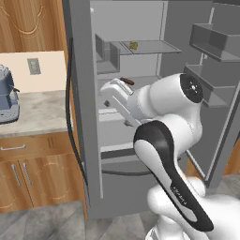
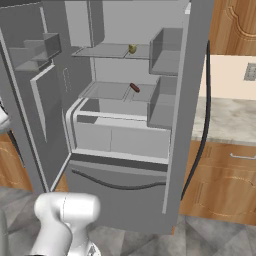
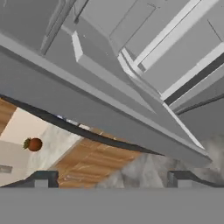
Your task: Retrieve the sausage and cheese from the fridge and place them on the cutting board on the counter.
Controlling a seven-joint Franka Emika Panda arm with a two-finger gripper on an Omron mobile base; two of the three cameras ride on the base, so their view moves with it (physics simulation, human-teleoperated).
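Note:
The fridge (image 1: 140, 131) stands with both doors swung open. The cheese (image 1: 133, 45) (image 2: 132, 48), a small yellowish chunk, lies on the upper shelf. The sausage (image 1: 126, 81) (image 2: 135, 88), a short dark red rod, rests on the middle shelf just behind my white wrist. My gripper (image 3: 112, 179) is open, its dark fingertips (image 3: 41, 178) wide apart and holding nothing. It faces the edge of the fridge's left door (image 3: 100, 113), with the counter (image 3: 48, 144) beyond. The cutting board is out of view.
A blue-grey coffee machine (image 1: 7, 96) sits on the counter (image 1: 40, 112) left of the fridge. A small red-brown fruit (image 3: 34, 144) lies on the counter. Door bins (image 1: 211, 42) jut from the open right door. Wooden cabinets (image 2: 225, 175) flank the fridge.

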